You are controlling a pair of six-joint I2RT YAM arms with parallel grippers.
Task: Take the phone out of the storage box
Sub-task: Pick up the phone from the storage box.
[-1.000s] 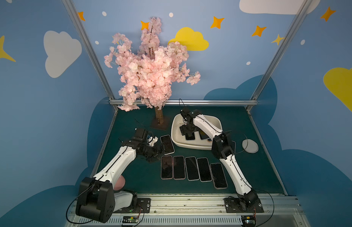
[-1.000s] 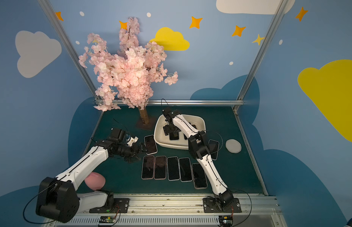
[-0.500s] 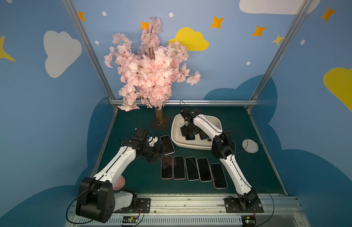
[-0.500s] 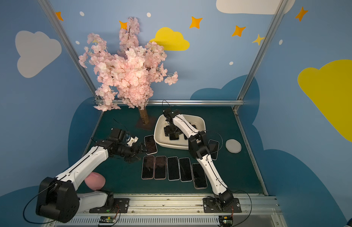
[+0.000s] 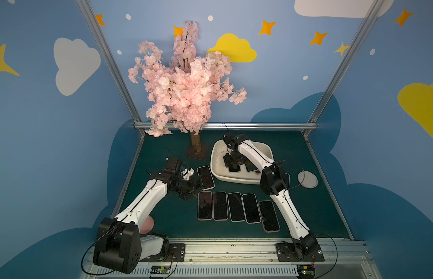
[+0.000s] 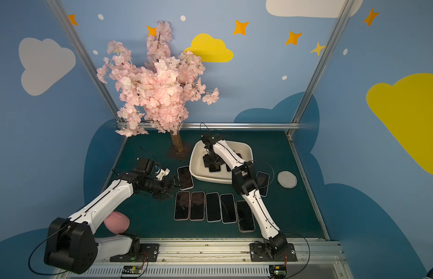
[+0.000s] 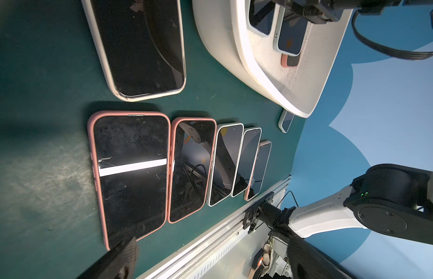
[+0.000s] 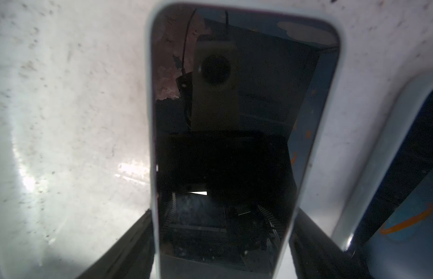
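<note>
Change: R gripper (image 8: 222,232) jaws closed onto white-cased phone (image 8: 222,116) in storage box (image 5: 237,179); L gripper (image 5: 198,182) still wide, empty.
Desk: green mat (image 5: 309,212), phone row (image 5: 235,206).
Room: cloud walls (image 5: 283,96).

This is a robot-lab test booth dressed like a stage set. An artificial cherry-blossom tree (image 5: 186,82) stands at the back of a dark green tabletop (image 5: 176,217). Behind the tree and to both sides rise blue wall panels (image 5: 41,145) painted with clouds and stars, framed by bare aluminium posts (image 5: 111,62). In front of the tree, an aluminium rail (image 5: 230,251) carries the bolted bases of the left arm (image 5: 143,203) and the right arm (image 5: 289,212), beside exposed cables and small circuit boards (image 5: 162,269).
</note>
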